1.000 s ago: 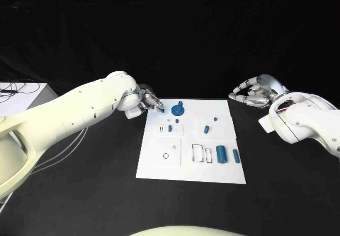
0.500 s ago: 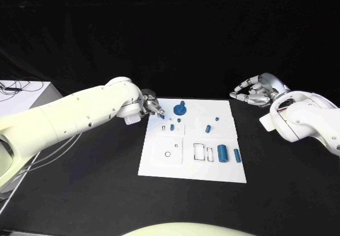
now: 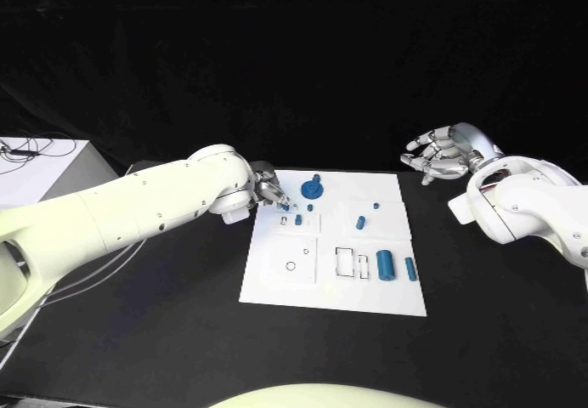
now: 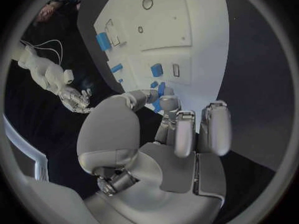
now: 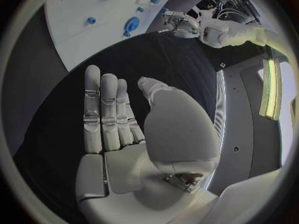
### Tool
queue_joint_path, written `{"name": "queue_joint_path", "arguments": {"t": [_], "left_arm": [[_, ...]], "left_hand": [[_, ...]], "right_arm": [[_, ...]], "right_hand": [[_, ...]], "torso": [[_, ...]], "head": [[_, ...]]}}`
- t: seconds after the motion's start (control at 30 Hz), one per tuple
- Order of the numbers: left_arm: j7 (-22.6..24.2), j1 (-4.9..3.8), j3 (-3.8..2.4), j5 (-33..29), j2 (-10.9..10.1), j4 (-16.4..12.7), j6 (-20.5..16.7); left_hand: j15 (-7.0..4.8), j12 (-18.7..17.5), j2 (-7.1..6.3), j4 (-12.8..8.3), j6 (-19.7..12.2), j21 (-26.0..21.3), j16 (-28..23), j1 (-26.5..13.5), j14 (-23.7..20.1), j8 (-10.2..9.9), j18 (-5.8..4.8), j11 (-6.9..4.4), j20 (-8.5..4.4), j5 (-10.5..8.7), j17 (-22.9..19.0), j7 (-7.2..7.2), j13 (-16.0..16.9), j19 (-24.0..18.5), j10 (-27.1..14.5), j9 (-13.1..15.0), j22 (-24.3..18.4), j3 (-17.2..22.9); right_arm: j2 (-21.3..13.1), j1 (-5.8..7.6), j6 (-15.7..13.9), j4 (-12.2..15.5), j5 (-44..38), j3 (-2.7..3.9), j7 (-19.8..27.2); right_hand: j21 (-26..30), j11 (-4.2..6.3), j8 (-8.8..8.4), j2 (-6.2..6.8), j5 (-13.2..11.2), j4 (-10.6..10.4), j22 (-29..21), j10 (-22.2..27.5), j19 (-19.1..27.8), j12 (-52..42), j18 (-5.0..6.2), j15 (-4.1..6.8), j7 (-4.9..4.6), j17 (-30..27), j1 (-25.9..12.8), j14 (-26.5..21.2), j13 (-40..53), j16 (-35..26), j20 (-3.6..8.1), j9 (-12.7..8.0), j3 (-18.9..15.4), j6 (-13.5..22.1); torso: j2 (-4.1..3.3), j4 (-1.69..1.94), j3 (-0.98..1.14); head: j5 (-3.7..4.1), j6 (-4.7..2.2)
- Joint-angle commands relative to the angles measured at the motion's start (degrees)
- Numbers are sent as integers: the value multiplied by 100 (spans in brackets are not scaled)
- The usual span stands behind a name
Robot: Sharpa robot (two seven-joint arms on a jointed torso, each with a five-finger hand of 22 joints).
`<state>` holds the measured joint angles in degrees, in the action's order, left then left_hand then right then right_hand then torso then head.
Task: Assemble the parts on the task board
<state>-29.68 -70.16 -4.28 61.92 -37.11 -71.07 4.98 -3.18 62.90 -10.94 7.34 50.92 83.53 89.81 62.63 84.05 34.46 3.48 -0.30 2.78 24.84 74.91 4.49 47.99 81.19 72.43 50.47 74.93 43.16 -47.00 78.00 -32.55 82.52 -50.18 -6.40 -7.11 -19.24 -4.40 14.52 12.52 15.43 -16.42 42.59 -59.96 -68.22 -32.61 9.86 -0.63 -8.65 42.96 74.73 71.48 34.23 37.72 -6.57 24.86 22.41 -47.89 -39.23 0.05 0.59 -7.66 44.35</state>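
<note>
A small blue part [image 3: 283, 205] is pinched in the fingers of the left hand [image 3: 268, 190] over the far left corner of the task board [image 3: 277, 287]. The right hand [image 3: 438, 156] is held above the desk [image 3: 147, 340] — fingers apart, nothing in them.

The task board [image 3: 276, 276] looks like smooth matt white plastic, its blue parts [image 3: 383, 265] likewise plastic. The bench [image 3: 147, 331] is matt black. Both arms have glossy white shells, and each hand [image 4: 165, 134] [image 5: 134, 134] is brushed silver metal.
</note>
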Motion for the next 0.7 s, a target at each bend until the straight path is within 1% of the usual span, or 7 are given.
{"name": "queue_joint_path", "arguments": {"t": [0.03,0.13,0.17,0.27,0.43,0.57,0.7], "left_arm": [[2,48,16,172,14,-24,-42],[-1,108,27,210,11,-30,-24],[-2,126,29,226,11,-32,-20],[-3,171,33,283,11,-39,-7],[-3,212,36,335,14,-59,11],[-4,234,36,353,9,-76,20],[-4,253,36,359,1,-89,24]], "left_hand": [[-32,19,77,-1092,53,7,19,1,595,29,-29,6,-7,17,1509,-16,1,11,46,5,235,1056],[-32,19,77,-1092,53,7,19,1,595,29,-29,6,-7,17,1509,-16,1,11,46,5,235,1056],[-32,19,77,-1092,53,7,19,1,595,29,-29,6,-7,17,1509,-16,1,11,46,5,235,1056],[-32,19,77,-1092,53,7,19,1,595,29,-29,6,-7,17,1509,-16,1,11,46,5,235,1056],[-34,23,79,-1096,53,8,19,0,595,32,-30,4,-8,24,1509,-18,6,13,50,6,237,1060],[-36,29,80,-1101,53,9,19,-2,595,37,-30,1,-10,32,1509,-20,12,14,56,7,238,1064],[-36,29,80,-1101,53,9,19,-2,595,37,-30,1,-10,32,1509,-20,12,14,56,7,238,1064]], "right_arm": [[14,-9,-131,-28,284,-1,387],[20,-13,-143,-52,407,-2,467],[22,-14,-137,-59,445,-2,484],[25,-16,-118,-77,525,-2,525],[43,-21,-80,-112,695,-3,641],[68,-29,-77,-164,1064,-7,965],[85,-47,-150,-203,1414,-13,1418]], "right_hand": [[421,-100,-58,78,37,3,-422,-18,37,501,54,-75,-136,-87,-9,-142,-468,-553,-77,-10,104,-152],[889,-229,-126,111,47,17,-886,84,264,1062,48,-226,-232,-324,-7,-477,-1020,-1214,-220,-23,167,-145],[1039,-255,-155,105,53,22,-1083,17,273,1237,53,-245,-267,-436,3,-486,-1249,-1433,-276,-29,183,-143],[1388,-356,-270,100,71,35,-1536,48,396,1661,53,-378,-343,-730,19,-679,-1745,-1969,-385,-68,163,-87],[1569,-474,-475,55,117,56,-2131,48,622,2026,57,-524,-447,-1150,96,-887,-2301,-2541,-530,-172,66,-15],[1566,-534,-585,-4,190,96,-2541,62,829,2170,61,-609,-499,-1454,207,-1026,-2634,-2854,-621,-268,54,-6],[1548,-525,-622,-56,363,185,-2726,-2,802,2210,68,-600,-492,-1599,357,-961,-2803,-2936,-617,-315,212,-54]], "torso": [[-4,-5,4],[-5,2,1],[-6,3,0],[-9,4,-1],[-7,-5,5],[-9,-2,6],[-10,2,4]], "head": [[0,13],[8,23],[10,25],[10,38],[-2,55],[-2,64],[-3,72]]}}
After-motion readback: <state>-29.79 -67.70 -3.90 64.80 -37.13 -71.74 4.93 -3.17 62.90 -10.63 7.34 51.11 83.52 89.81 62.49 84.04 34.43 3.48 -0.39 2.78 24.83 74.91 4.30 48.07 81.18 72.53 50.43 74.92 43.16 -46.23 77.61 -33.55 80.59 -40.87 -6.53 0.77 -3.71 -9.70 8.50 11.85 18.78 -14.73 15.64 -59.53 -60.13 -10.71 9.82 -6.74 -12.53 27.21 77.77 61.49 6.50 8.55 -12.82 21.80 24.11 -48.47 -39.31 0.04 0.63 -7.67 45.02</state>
